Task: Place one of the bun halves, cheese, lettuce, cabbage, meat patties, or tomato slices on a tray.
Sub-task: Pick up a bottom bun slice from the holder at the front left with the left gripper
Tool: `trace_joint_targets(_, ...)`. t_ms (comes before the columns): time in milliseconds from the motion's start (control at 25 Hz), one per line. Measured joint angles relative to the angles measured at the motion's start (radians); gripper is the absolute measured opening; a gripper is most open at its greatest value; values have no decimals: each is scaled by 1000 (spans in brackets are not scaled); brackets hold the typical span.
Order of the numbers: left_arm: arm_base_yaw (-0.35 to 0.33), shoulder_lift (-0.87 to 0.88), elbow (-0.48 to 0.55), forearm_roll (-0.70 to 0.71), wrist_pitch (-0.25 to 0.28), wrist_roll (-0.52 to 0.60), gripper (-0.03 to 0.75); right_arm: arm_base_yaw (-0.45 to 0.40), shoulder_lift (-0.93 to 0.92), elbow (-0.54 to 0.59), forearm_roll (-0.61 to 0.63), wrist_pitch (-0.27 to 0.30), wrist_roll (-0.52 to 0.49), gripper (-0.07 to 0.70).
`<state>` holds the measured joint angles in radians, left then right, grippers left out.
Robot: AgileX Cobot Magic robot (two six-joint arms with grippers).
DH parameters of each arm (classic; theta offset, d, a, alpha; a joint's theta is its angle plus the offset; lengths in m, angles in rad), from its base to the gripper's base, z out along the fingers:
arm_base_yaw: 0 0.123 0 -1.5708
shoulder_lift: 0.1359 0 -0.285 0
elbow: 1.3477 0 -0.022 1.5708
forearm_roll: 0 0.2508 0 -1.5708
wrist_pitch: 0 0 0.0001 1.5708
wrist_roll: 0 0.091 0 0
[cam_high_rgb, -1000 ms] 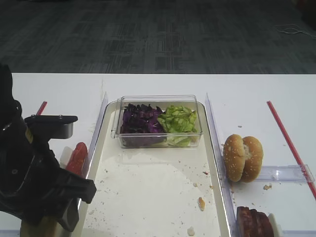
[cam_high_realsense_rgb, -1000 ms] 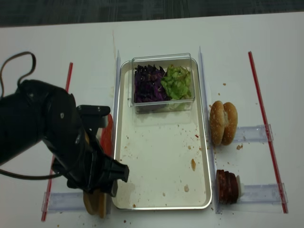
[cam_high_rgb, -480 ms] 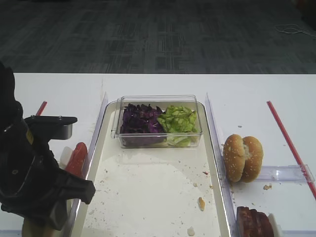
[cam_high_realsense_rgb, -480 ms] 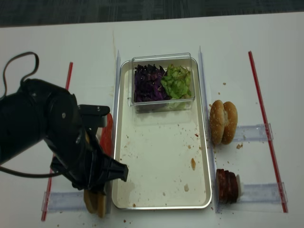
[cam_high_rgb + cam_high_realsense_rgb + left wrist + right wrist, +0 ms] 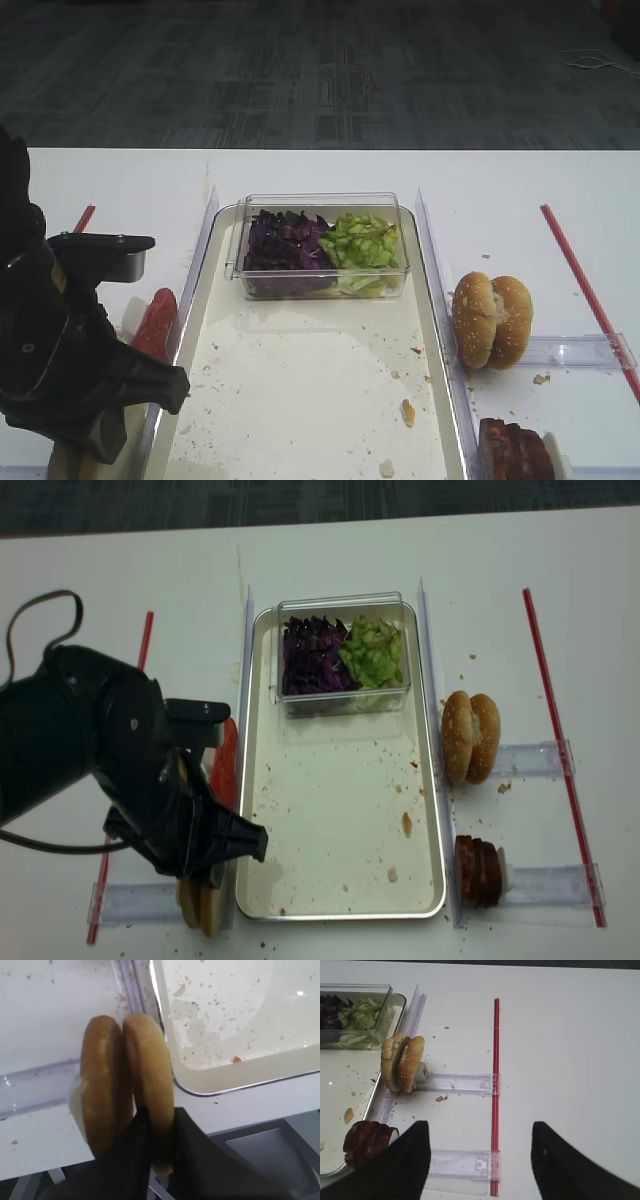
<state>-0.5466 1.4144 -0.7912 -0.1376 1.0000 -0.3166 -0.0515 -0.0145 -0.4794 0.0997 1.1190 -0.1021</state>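
Note:
Two bun halves stand on edge just left of the tray's (image 5: 240,1087) near corner. My left gripper (image 5: 161,1147) is shut on the bun half (image 5: 148,1080) nearer the tray, while the other bun half (image 5: 101,1085) leans against it. From above, the left arm (image 5: 120,770) covers most of them. Tomato slices (image 5: 228,765) lie along the tray's left rim. Lettuce (image 5: 372,655) and cabbage (image 5: 312,655) fill a clear tub at the tray's far end. Meat patties (image 5: 480,872) stand right of the tray. My right gripper (image 5: 482,1160) hangs open over bare table. No cheese is in view.
Two sesame-seeded bun halves stand on edge right of the tray (image 5: 340,810). Clear plastic holders (image 5: 462,1082) and red strips (image 5: 495,1060) lie on the white table on both sides. Crumbs speckle the tray floor.
The left gripper's jaws have closed from wide open onto the bun half nearer the tray. The left arm has stayed at about the same height. The right side has not moved.

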Motion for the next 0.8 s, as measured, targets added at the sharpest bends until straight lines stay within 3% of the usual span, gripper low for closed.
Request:
trace_joint_targets(280,0,0,-6,2,13,0,98,0,0,0,0,0,0,480)
trace_joint_targets(800,0,-110,-119,2,39,0,95,0,0,0,0,0,-2,480)
